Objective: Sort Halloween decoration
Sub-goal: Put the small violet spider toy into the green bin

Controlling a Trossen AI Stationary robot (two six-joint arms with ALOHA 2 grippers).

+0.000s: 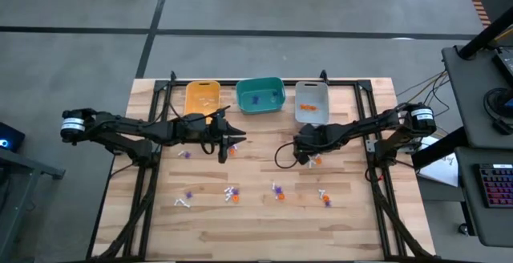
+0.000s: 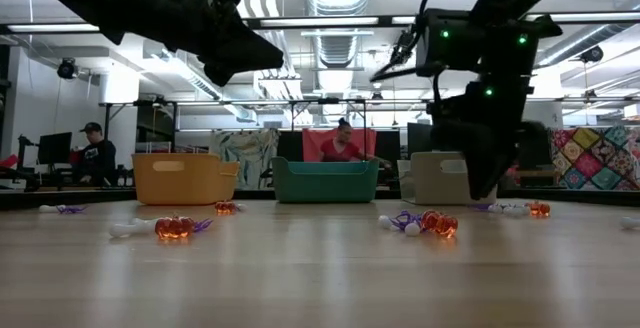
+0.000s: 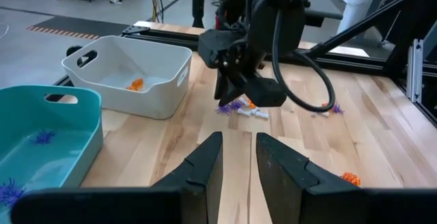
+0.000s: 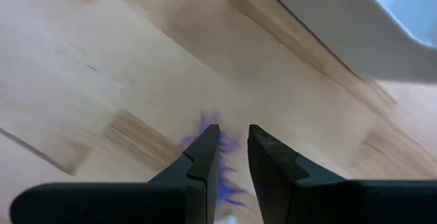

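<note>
**Trinkets scattered across the table, both grippers poised with narrow gaps**

We see the Halloween decoration (image 1: pixel 276 191) strewn over the wooden table (image 1: pixel 256 231) as many tiny orange, purple and white pieces, mostly in the middle and near half of the boards. Some already lie in the bins along the far edge: white pieces in the yellow bin (image 1: pixel 202 96), purple ones in the teal bin (image 1: pixel 260 95), orange ones in the grey bin (image 1: pixel 312 101).

We find the right gripper (image 4: pixel 232 156) low over the table just in front of the grey bin, its tips pointing down at a purple trinket (image 4: pixel 205 132) that lies right at the fingertips. Its fingers stand a narrow gap apart with nothing clamped between them; we cannot tell whether they touch the trinket. A white piece and an orange piece lie beside that purple one.

We see the left gripper (image 3: pixel 237 159) raised above the table, in front of the yellow bin and pointing toward the right arm. Its fingers are also only narrowly parted and empty.

In the low view, people sit in the room beyond the bins.
</note>
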